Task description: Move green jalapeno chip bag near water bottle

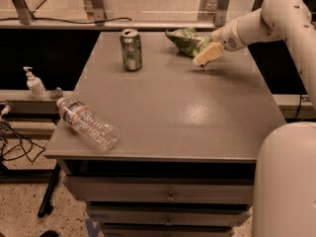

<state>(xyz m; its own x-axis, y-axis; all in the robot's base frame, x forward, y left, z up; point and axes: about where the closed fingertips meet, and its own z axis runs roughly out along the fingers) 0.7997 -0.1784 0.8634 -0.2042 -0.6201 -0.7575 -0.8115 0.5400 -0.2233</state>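
Gripper (207, 54) sits low at the far edge of the bench (173, 107), right of centre, against the right end of the green jalapeno chip bag (183, 39). It's open, but can't tell just how wide or whether it has the bag. My arm comes in over the right edge, which I read as lining up a side grab on the crumpled foil.

Bag lies by the far edge. Water bottle (88, 124) lies on its side at the near left corner, cap end poking past the left edge. The two are well apart, so it's a diagonal haul.

Green soda can (131, 49) stands upright near the far edge, left of the bag. Middle of the bench is open, so I'd route diagonally on the can's near side. Bottle can roll and sits at the edge, so I'd drop the bag just short of it, inboard.
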